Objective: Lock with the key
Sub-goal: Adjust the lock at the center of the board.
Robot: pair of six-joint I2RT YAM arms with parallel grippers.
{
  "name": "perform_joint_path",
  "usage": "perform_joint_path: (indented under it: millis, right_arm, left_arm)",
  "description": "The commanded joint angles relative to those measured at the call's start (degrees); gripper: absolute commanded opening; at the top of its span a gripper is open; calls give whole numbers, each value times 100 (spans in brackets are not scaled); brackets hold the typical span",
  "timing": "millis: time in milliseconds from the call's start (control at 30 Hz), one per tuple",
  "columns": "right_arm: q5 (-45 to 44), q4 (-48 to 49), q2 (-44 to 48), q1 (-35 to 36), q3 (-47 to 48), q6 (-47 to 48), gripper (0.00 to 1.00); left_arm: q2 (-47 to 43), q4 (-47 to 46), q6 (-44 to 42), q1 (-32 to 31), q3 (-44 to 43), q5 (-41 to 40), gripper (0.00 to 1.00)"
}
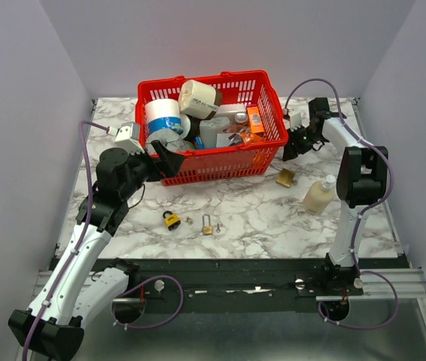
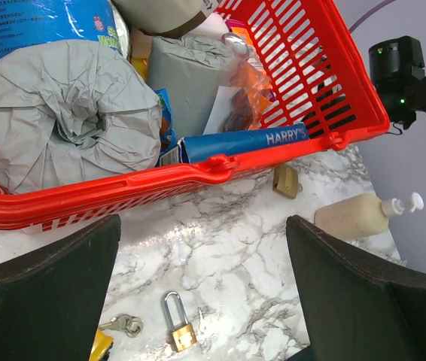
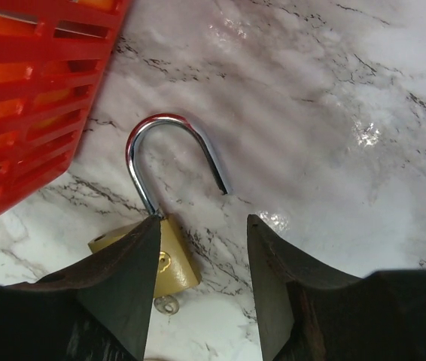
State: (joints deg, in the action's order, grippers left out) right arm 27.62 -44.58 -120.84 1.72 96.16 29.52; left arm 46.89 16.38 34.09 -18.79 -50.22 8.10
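An open brass padlock [image 3: 169, 259] with its shackle [image 3: 169, 143] swung free lies on the marble next to the red basket, with a key [image 3: 166, 304] in its underside. It also shows in the top view [image 1: 284, 177]. My right gripper [image 3: 202, 222] is open just above it, the left finger over the body; in the top view the right gripper [image 1: 292, 147] is by the basket's right end. My left gripper [image 1: 166, 159] is open and empty at the basket's front left. Below it lie a small brass padlock [image 2: 177, 323], loose keys [image 2: 123, 325] and a yellow padlock [image 1: 171, 220].
The red basket [image 1: 213, 169], full of packets and rolls, fills the back middle. A soap pump bottle [image 1: 320, 195] lies right of the open padlock. A small key [image 1: 218, 224] lies beside the small brass padlock [image 1: 208, 226]. White walls enclose the table.
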Motion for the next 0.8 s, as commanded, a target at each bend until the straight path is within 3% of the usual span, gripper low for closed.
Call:
perform_joint_path:
  millis: [0,433,767]
  right_arm:
    - [-274,309,-212,83,87,-130,56]
    - [-845,406,-388,364,201,-280,48]
    - [-1258,-278,-651,505,693,-333,48]
  left_arm:
    - [-14,5,-7,68,-67,104,99]
    - [4,41,54,138,-6,113,99]
    - [4,76,63,174,-41,122,99]
